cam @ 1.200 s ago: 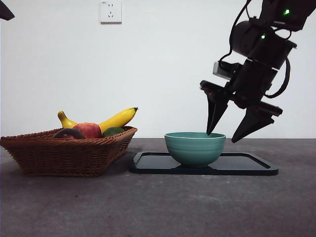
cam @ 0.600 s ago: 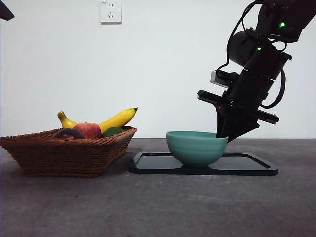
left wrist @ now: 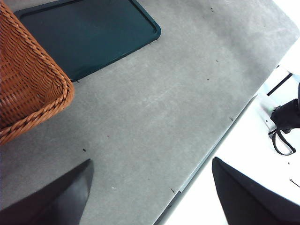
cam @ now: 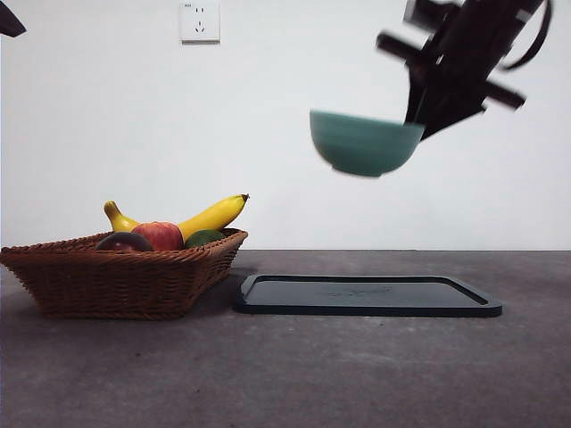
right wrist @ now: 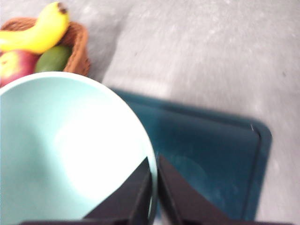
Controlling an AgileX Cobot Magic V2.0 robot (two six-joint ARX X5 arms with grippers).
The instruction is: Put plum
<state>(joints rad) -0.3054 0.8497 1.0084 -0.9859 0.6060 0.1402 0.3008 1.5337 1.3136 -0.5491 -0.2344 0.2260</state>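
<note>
Grey table (cam: 357, 374), bowl (cam: 364, 143) aloft
Right gripper (right wrist: 153, 187) pinches its rim above the tray (cam: 368, 294); left gripper (left wrist: 150, 187) spread; plum (cam: 124, 242) in the basket (cam: 116, 281)

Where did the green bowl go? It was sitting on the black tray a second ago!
The right gripper closed on the rim of the green bowl and lifted it straight up off the black tray; the bowl now hangs in the air above it. The basket, with the plum, apple, banana and green fruit, stayed put. The left gripper waits, open.
</note>
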